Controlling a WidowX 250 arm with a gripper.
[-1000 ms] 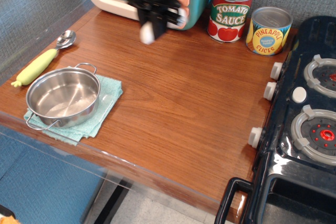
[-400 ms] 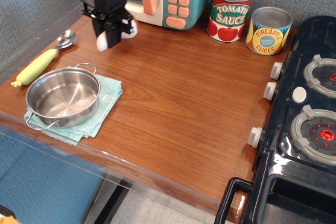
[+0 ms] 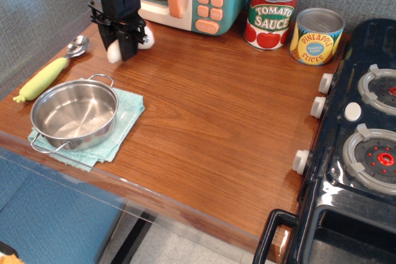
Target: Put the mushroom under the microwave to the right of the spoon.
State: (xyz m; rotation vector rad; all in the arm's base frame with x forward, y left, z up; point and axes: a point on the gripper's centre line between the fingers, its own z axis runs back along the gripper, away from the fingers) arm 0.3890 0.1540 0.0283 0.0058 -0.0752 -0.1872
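Pincer (image 3: 120, 44): pinched on the mushroom (image 3: 114, 53), low over the tabletop (image 3: 210, 103).
Spoon (image 3: 52, 69): just left of the pincer.
Mushroom axis: cream stem end pointed left and toward the front.
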